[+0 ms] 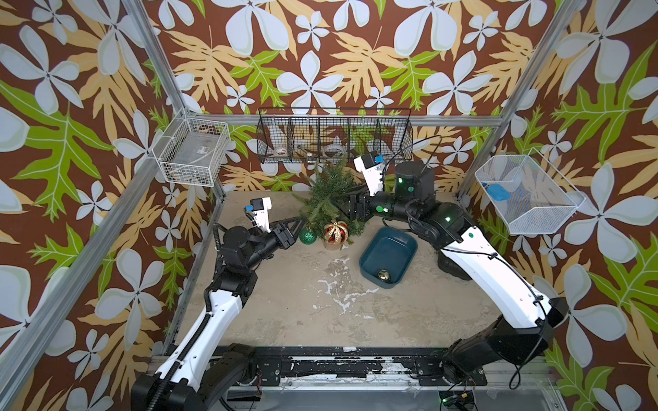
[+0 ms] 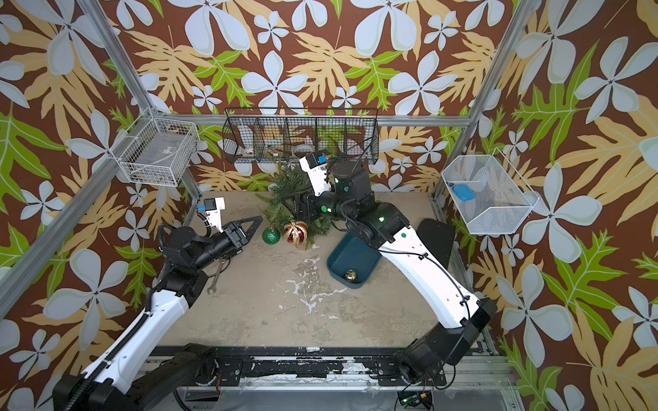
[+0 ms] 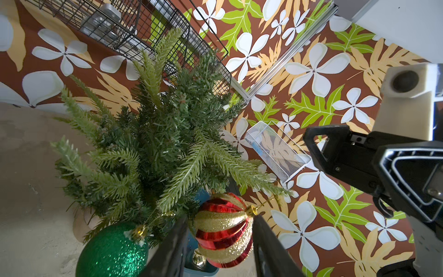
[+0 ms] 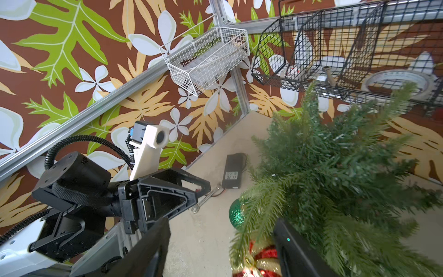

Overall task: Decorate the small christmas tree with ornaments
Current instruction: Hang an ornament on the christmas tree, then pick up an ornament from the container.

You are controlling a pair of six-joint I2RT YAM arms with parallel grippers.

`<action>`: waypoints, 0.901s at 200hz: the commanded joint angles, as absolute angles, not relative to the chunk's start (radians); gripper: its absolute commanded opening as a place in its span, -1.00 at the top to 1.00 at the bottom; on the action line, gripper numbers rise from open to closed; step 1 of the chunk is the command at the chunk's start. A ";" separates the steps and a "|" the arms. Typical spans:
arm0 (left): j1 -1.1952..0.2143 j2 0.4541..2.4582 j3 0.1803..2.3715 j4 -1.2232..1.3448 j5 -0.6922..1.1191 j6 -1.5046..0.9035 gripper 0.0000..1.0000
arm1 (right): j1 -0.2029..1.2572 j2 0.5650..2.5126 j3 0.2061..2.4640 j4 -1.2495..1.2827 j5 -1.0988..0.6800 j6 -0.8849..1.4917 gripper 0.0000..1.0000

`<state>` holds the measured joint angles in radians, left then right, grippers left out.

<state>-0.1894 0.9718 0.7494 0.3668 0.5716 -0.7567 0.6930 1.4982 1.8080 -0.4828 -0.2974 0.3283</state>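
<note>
— So, where does the small christmas tree (image 1: pixel 327 192) stand?
— On the worktop (image 1: pixel 285 313), by the middle of its far edge, with its top just below the black wire basket (image 1: pixel 334 137) on the back wall.
— And the dark blue tray (image 1: pixel 386 249)?
— Toward the right edge, nearer the front than the tree and apart from its base.
— What about the arms?
— The right gripper (image 1: pixel 350 203) reaches into the tree's right side. In its wrist view the fingers (image 4: pixel 148 249) are spread wide. A pale branch hangs in the gap, and neither finger pinches it. The left gripper (image 1: pixel 300 222) sits at the tree's left side, low by the bottom branches. Its fingers (image 3: pixel 172 249) are spread too, with nothing between them.
— Which ornaments are on the tree?
— The red ornament (image 1: pixel 335 233), gold-striped, hangs by a thread from a low branch tip on the near side, in front of the base. The green ornament (image 1: pixel 308 236) is just beside it, toward the left edge, with its cap tucked against the low branches. Whether it hangs free or touches the worktop, I cannot tell.
— And the smallest?
— The gold ornament (image 1: pixel 383 274) lies in the tray, at its near end, well apart from the tree.
</note>
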 commanded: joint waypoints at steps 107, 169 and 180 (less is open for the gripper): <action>-0.188 0.729 0.614 -0.025 0.604 -0.649 -0.44 | 0.482 1.115 1.309 -0.589 -0.042 0.355 -0.43; -0.266 0.645 0.497 -0.023 0.637 -0.708 -0.51 | 0.482 1.185 1.207 -0.691 0.009 0.380 -0.40; -0.287 0.628 0.480 -0.025 0.622 -0.714 -0.52 | 0.482 1.212 1.185 -0.699 0.006 0.385 -0.37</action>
<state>-0.2546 0.6521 0.5041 -0.0296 0.6304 -0.6857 0.4824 1.1713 1.2152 -0.6483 -0.0158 0.3626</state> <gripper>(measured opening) 0.758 0.697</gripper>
